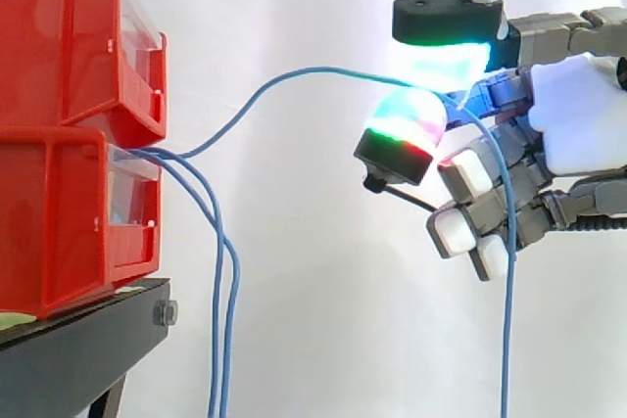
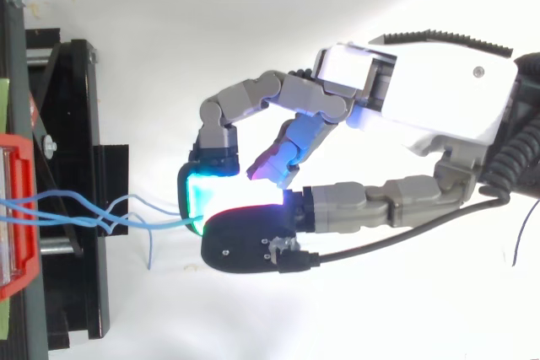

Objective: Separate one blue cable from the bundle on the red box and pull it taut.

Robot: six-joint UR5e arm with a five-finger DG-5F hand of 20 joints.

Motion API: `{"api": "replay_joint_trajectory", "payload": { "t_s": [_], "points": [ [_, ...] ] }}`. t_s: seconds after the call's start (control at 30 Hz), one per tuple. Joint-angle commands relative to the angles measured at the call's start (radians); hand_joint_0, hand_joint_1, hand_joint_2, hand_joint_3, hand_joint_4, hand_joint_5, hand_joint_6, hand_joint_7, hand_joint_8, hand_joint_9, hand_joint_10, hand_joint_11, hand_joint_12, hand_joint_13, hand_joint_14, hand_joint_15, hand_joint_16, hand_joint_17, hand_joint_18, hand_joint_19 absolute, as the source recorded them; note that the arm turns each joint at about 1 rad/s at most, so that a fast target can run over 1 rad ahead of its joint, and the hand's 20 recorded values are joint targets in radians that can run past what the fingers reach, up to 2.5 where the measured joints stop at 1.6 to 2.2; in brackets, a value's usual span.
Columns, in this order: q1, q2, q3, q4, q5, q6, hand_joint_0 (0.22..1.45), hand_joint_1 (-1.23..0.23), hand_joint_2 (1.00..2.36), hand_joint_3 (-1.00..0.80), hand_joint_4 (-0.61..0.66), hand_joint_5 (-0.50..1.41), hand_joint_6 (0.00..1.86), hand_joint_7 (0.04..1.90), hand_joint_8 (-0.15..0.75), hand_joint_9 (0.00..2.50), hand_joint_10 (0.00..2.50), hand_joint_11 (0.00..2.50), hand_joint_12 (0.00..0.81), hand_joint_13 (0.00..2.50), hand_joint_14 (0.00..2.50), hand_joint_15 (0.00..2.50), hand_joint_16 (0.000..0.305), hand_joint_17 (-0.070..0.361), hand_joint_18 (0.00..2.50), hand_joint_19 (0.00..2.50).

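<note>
Side view, right half of frame: pinching one blue cable [image 1: 294, 72] between glowing pads [image 1: 411, 124] of the hand [image 1: 583, 129], holding it arched from the lower red box [image 1: 59, 212] at left, tail dropping to the bottom edge, two other cables [image 1: 235, 281] dangling beside that box.

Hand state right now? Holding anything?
Hand: shut on one blue cable, pinched between two glowing pads.
</note>
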Motion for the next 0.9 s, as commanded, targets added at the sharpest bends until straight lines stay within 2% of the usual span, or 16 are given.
{"api": "replay_joint_trajectory", "payload": {
  "t_s": [0.0,0.87],
  "points": [
    [0.0,0.0,-0.001,0.0,0.0,0.0,0.56,-0.69,1.06,0.21,0.11,-0.13,0.84,1.2,0.401,1.17,0.02,0.57,0.429,1.03,0.01,0.46,0.073,0.164,0.88,0.63],
    [0.001,0.0,0.001,0.0,0.0,0.0,0.57,-0.7,1.02,0.22,0.11,-0.13,0.83,1.19,0.4,1.18,0.02,0.58,0.427,1.02,0.01,0.45,0.073,0.164,0.88,0.63]
  ]
}}
